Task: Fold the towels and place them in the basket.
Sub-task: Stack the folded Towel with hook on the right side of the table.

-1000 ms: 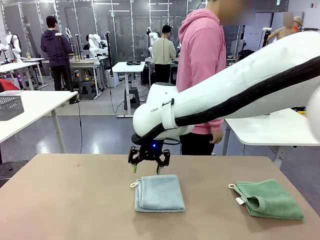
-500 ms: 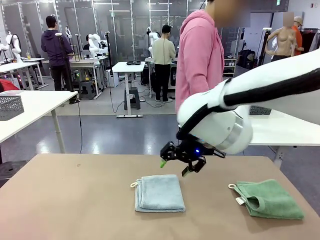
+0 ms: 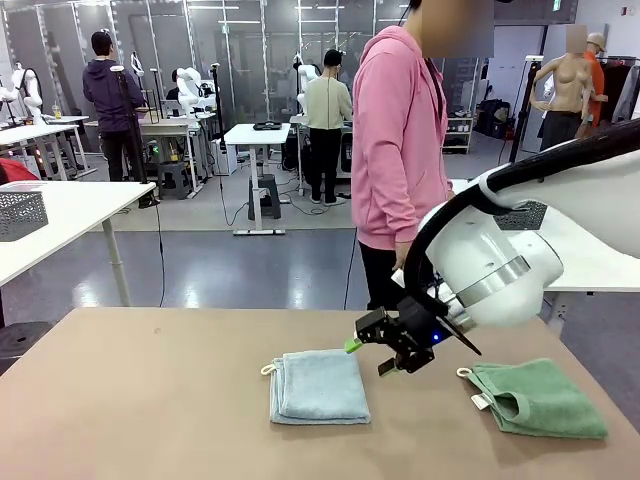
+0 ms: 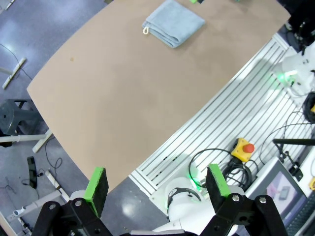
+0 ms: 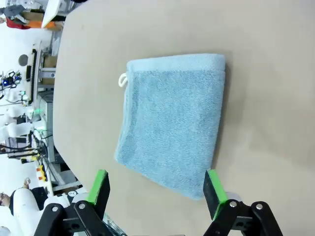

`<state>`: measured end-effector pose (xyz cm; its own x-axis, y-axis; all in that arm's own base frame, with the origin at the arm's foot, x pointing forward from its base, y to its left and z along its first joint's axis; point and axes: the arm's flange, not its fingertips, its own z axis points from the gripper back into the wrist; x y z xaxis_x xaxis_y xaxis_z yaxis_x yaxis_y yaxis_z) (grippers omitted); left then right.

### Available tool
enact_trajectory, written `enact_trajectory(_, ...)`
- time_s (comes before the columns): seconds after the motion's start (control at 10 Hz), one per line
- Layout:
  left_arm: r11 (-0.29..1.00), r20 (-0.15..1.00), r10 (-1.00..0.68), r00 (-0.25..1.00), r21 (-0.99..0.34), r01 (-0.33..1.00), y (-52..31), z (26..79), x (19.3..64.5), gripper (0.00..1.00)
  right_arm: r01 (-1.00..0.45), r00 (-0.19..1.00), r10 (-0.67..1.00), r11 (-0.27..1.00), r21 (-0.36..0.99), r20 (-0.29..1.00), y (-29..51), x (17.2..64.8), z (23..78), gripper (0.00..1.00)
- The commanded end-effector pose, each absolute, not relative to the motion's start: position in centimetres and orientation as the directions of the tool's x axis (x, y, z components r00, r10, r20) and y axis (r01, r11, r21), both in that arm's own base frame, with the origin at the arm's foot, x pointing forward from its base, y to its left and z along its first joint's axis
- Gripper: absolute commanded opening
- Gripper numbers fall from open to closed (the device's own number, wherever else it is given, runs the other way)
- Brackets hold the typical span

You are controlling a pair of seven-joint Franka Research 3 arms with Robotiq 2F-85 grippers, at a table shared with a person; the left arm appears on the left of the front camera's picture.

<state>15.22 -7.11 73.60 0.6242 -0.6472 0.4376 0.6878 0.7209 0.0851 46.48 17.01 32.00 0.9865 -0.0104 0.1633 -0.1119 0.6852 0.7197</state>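
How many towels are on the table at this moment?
2. The pale grey-blue towel lies folded near the table's middle; the mint green towel lies folded toward the robot's right side. Neither looks hidden.

A pale blue towel [image 3: 318, 386] lies folded flat mid-bench [image 3: 150, 400], white loop at its corner. A green towel [image 3: 538, 398] lies loosely folded, well apart.

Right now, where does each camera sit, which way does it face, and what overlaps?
Front: fixed at robot's side, facing person across table; right arm's open fingers above table.
Left wrist: high, looking down at brown table; own open fingers.
Right wrist: looking down past open fingers.
Shared: folded pale grey-blue terry towel.
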Motion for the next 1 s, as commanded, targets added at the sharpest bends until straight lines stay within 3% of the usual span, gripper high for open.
enact_trajectory(0.0,0.724,0.431,-0.646,0.630,0.084,0.685,-7.0,73.6,15.2,1.00,-0.119,0.986,-0.007,0.662,0.740,0.164,17.2,47.7,30.1,0.96)
enact_trajectory(0.9,0.724,0.431,-0.646,0.630,0.084,0.685,-7.0,73.6,15.2,1.00,-0.050,0.994,-0.043,0.627,0.777,0.100,19.3,50.6,25.9,0.96)
